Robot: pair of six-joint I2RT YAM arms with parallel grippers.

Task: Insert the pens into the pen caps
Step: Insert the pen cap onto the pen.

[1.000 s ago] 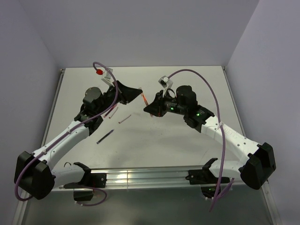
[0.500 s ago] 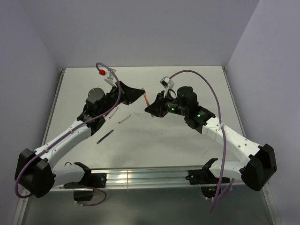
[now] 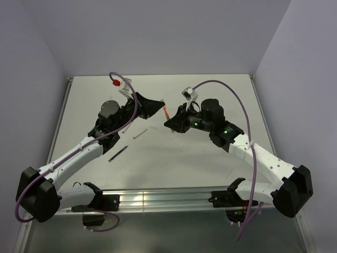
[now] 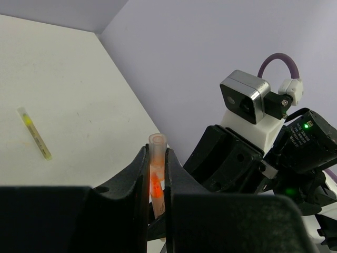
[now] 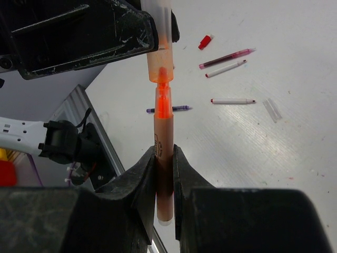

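Note:
My right gripper (image 5: 164,154) is shut on an orange pen (image 5: 164,132) and holds it in the air. The pen's bright orange tip sits in the mouth of a pale clear cap (image 5: 158,47). My left gripper (image 4: 157,154) is shut on that clear cap (image 4: 157,145), with the orange tip glowing inside it. In the top view the left gripper (image 3: 156,104) and right gripper (image 3: 170,120) meet at mid table with the orange pen (image 3: 166,112) between them. More pens lie on the table: a dark red one (image 5: 226,58), a white one (image 5: 225,68) and a purple one (image 5: 168,109).
A white pen with red ends (image 5: 233,100), a loose red cap (image 5: 205,42) and a loose clear cap (image 5: 272,109) lie on the table. An olive-yellow pen (image 4: 34,133) lies apart. Pens (image 3: 139,134) (image 3: 118,153) lie under the left arm. A rail (image 3: 158,200) runs along the near edge.
Both grippers have shifted slightly right and closer together. Less of the orange pen shows between them now.

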